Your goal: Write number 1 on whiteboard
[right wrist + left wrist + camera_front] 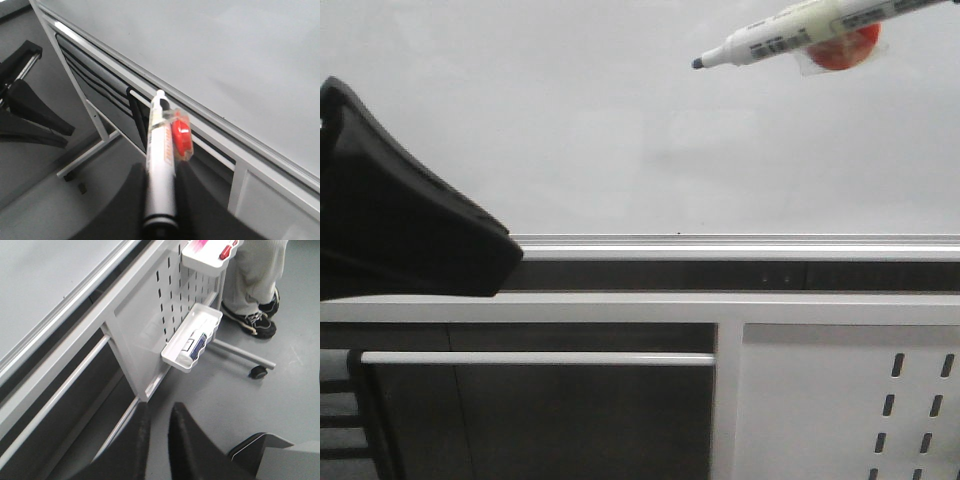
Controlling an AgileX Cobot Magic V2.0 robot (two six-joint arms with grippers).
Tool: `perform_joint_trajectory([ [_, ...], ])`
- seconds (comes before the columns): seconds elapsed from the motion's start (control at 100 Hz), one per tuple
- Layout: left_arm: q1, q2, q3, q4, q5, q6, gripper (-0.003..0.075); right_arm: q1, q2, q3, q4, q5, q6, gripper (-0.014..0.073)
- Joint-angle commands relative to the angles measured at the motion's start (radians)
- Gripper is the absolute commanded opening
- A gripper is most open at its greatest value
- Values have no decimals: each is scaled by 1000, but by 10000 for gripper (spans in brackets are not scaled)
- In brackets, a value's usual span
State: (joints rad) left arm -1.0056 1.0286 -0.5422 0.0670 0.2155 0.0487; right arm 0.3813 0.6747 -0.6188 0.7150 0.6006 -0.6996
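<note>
The whiteboard (570, 130) fills the upper half of the front view, with its silver edge rail (740, 246) below it. The surface that shows is blank, and the number 1 is out of view. A white marker pen (790, 35) with a red piece (845, 50) taped to it hangs at the upper right, its dark tip (698, 62) pointing left. My right gripper (162, 172) is shut on the marker (161, 150). In the right wrist view the whiteboard (225, 60) lies beyond the tip. My left gripper (510, 255) sits low at the left edge, shut and holding nothing (159, 410).
Below the rail hangs a white panel with slotted holes (840, 400). In the left wrist view two white trays (192, 337) with small items are hooked on the panel (145, 315). A person's shoes (255, 322) and a stand's caster (257, 371) are on the grey floor.
</note>
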Motion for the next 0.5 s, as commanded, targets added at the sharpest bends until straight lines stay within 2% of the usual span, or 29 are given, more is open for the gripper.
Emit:
perform_joint_trajectory([
  [0.0, -10, -23, -29, -52, -82, -11, -4, 1, -39, 6, 12, -75, -14, -68],
  [0.14, -13, -55, -17, -132, -120, -11, -18, 1, -80, 49, 8, -95, -14, -68],
  [0.49, -19, -175, 224, -254, -481, -11, -18, 1, -184, 123, 4, -164, -42, -68],
])
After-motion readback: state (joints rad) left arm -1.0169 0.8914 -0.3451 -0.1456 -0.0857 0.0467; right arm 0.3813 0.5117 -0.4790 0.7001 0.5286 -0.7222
